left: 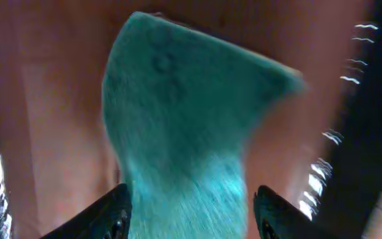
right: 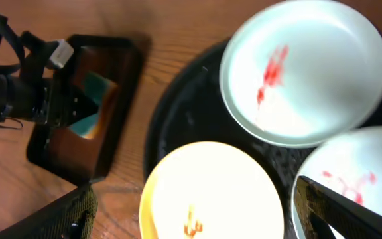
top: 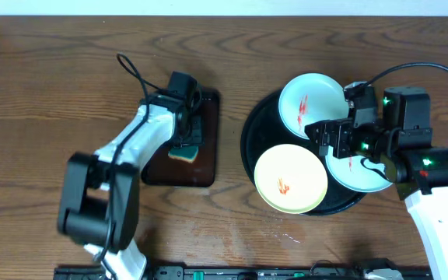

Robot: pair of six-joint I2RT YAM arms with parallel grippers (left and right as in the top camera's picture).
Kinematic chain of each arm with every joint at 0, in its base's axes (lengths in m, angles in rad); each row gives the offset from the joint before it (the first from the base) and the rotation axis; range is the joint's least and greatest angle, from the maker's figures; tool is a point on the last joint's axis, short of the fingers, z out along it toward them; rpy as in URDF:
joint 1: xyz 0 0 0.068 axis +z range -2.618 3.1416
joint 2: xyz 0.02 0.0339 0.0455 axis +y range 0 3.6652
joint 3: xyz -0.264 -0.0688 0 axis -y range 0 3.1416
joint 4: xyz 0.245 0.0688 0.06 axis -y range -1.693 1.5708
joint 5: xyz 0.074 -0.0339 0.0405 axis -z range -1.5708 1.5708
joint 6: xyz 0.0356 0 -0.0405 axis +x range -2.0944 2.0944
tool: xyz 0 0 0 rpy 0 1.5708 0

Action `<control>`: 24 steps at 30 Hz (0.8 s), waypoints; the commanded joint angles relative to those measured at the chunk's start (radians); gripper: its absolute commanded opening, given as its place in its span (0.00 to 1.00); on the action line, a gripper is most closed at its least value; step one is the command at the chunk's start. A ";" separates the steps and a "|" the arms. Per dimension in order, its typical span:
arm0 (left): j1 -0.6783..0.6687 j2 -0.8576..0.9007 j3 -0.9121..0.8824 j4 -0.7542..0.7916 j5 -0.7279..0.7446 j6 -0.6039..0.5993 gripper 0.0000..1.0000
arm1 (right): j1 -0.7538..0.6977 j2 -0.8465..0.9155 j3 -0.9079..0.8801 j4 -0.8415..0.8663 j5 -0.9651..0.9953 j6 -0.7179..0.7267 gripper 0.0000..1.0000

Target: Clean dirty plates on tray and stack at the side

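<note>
All three plates (top: 290, 180) sit red-smeared on the tray (top: 259, 136), none stacked beside it; right claw (top: 334, 140) gapes above it, left claw (left: 191, 209) brackets the sponge (left: 178, 113) left of it, grip unclear

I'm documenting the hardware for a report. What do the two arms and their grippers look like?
Both arms have white links joined by boxy black joint housings. The left arm trails a looping black cable; the right arm carries an arcing black cable and small green lights. The left gripper and right gripper have black fingers.
</note>
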 commanded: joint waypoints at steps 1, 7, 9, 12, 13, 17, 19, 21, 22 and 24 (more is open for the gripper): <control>0.014 0.060 0.018 0.010 -0.028 0.011 0.50 | -0.006 0.000 0.018 -0.018 0.053 0.052 0.93; 0.012 0.084 0.020 -0.008 -0.003 0.011 0.08 | -0.006 0.022 0.018 -0.046 0.055 0.089 0.91; 0.013 0.065 0.031 -0.026 -0.003 0.011 0.07 | -0.008 0.040 0.018 -0.073 0.082 0.126 0.87; 0.012 0.012 0.060 -0.069 -0.003 0.011 0.08 | -0.023 0.095 0.018 -0.133 0.147 0.170 0.82; 0.012 -0.009 0.070 -0.081 -0.004 0.011 0.08 | -0.031 0.116 0.018 -0.145 0.146 0.171 0.78; 0.012 -0.120 0.105 -0.134 -0.003 0.011 0.07 | -0.061 0.237 0.018 -0.189 0.144 0.143 0.53; 0.012 -0.178 0.108 -0.151 -0.003 0.011 0.07 | -0.062 0.301 0.018 -0.208 0.129 0.126 0.50; 0.011 -0.232 0.108 -0.168 -0.003 0.011 0.07 | -0.054 0.373 0.018 -0.226 0.076 0.084 0.49; 0.009 -0.258 0.108 -0.179 -0.002 0.011 0.07 | -0.046 0.409 0.018 -0.233 0.057 0.064 0.47; 0.005 -0.296 0.108 -0.194 0.013 0.011 0.07 | -0.027 0.476 0.017 -0.242 0.057 0.054 0.46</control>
